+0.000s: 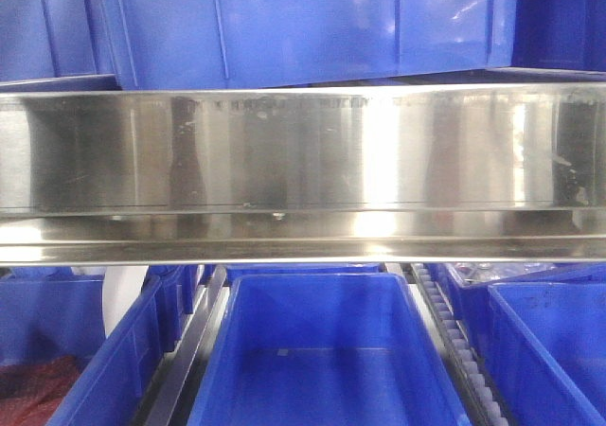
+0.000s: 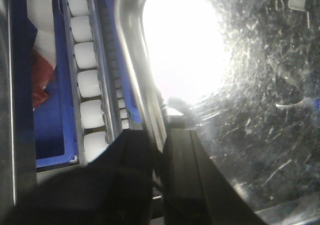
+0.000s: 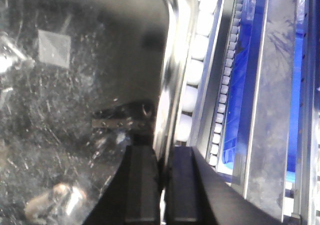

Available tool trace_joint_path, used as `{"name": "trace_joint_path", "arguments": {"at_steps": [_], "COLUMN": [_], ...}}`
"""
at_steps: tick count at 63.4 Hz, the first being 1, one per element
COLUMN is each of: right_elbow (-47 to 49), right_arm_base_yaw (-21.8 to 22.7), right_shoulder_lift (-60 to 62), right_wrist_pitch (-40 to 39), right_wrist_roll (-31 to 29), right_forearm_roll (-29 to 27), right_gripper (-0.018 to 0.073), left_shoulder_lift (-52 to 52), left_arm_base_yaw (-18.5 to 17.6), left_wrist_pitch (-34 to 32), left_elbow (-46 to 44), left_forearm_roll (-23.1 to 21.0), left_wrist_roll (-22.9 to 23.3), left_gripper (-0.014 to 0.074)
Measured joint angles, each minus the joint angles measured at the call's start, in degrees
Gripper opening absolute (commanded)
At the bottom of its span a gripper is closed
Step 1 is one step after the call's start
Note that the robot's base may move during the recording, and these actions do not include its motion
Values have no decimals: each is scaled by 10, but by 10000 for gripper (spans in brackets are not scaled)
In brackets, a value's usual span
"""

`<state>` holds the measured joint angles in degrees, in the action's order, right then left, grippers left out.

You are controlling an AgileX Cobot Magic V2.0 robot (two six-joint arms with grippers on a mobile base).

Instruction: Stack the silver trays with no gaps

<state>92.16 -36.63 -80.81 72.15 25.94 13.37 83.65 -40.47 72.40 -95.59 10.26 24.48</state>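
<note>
- Left end effector (image 2: pixel 160 145): jaws drawn in to a narrow slit and clamped on the out-turned rim of a silver tray (image 2: pixel 250 135), along its left edge.
- Right end effector (image 3: pixel 161 172): likewise pinched almost closed on the opposite rim, evidently of the same tray, with one finger inside the wall and one outside.
- Tray position: held between both arms, alongside tracks of white rollers (image 2: pixel 86 55). It is over or just beside a blue bin (image 2: pixel 52 125); which of the two cannot be determined.
- Front view: shows only the steel shelf rail (image 1: pixel 303 151) and blue bins. No tray or arm appears there.
- Progress, as judged: the two-sided grasp is made, but seating is not confirmed. Glare and scratches hide what lies beneath, so a second tray under this one is possible but unverified.
- Outstanding: set the tray squarely into its mate with rims flush all round, then release both sides.
</note>
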Motion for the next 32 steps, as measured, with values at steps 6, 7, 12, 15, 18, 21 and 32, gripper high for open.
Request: {"name": "trace_joint_path", "arguments": {"at_steps": [6,7,12,15,18,21,32], "right_elbow": [-3,-3,-3,-3,-3,-3,-3], "right_arm_base_yaw": [0,0,0,0,0,0,0], "right_shoulder_lift": [0,0,0,0,0,0,0], "right_wrist_pitch": [0,0,0,0,0,0,0], "right_wrist_roll": [1,1,1,1,1,1,1], "right_forearm_roll": [0,0,0,0,0,0,0], "right_gripper": [56,56,56,56,56,56,56], "left_shoulder_lift": [0,0,0,0,0,0,0], "left_arm_base_yaw": [0,0,-1,-1,-1,-1,-1], "left_wrist_pitch": [0,0,0,0,0,0,0], "left_elbow": [0,0,0,0,0,0,0], "left_forearm_roll": [2,2,2,2,2,2,2], "left_wrist_roll": [-1,-1,-2,-2,-2,-2,-3], "left_gripper": [-41,-41,-41,-41,-41,-41,-41]}}
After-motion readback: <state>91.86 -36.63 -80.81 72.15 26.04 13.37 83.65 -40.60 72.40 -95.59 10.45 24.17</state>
